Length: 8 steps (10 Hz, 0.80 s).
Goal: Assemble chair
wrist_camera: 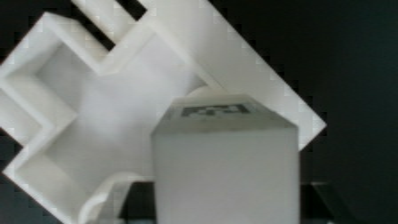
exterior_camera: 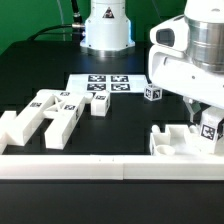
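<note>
Exterior view, gripper (exterior_camera: 207, 118): 3 o'clock, clamped on tagged white bar (exterior_camera: 211, 128)
Wrist view, chair plate (wrist_camera: 107, 110): behind the bar, whether touching unclear
Loose chair parts (exterior_camera: 45, 115): 9 o'clock, by front rail (exterior_camera: 60, 165)

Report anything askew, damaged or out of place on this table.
Nothing looks damaged or spilled. The loose chair parts at the exterior view's left lie jumbled at mixed angles, and a small tagged cube sits alone beside the marker board; both fit an unfinished assembly. The tool grips a tagged block.
</note>
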{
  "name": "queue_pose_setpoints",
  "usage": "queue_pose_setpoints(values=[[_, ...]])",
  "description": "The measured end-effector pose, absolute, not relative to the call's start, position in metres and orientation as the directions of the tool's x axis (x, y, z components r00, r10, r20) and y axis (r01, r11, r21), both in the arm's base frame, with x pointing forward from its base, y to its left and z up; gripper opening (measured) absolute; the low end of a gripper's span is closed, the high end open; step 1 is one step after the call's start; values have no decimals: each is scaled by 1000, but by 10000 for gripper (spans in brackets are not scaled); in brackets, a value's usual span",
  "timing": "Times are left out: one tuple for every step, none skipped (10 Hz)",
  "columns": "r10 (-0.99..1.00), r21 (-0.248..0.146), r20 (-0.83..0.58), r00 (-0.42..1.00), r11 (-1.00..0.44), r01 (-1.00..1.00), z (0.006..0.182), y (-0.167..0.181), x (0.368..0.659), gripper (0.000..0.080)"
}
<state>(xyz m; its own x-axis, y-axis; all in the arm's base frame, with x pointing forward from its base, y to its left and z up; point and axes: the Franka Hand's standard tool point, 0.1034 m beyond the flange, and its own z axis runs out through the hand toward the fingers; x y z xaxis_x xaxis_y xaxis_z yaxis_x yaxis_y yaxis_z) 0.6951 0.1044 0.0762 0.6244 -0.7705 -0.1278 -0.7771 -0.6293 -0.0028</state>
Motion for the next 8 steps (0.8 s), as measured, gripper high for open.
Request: queue_pose_setpoints(values=[[-821,8,-127,556,-562,-827,76,104,695,291],[-854,16,-126,504,-510,-860,76,104,695,291],[-893,24,-132,429,-436,-900,76,104,695,291],[-930,32,-135,342,-349,-937,76,103,695,291],[-947,36,-139,289,-297,-954,76,103,694,291],[-972,49,-137,193,-201,-978,76,103,694,291],[-973,50,-137,187,-195,-979,76,104,694,291],[-968,48,-138,211,-219,-975,75,104,694,379]])
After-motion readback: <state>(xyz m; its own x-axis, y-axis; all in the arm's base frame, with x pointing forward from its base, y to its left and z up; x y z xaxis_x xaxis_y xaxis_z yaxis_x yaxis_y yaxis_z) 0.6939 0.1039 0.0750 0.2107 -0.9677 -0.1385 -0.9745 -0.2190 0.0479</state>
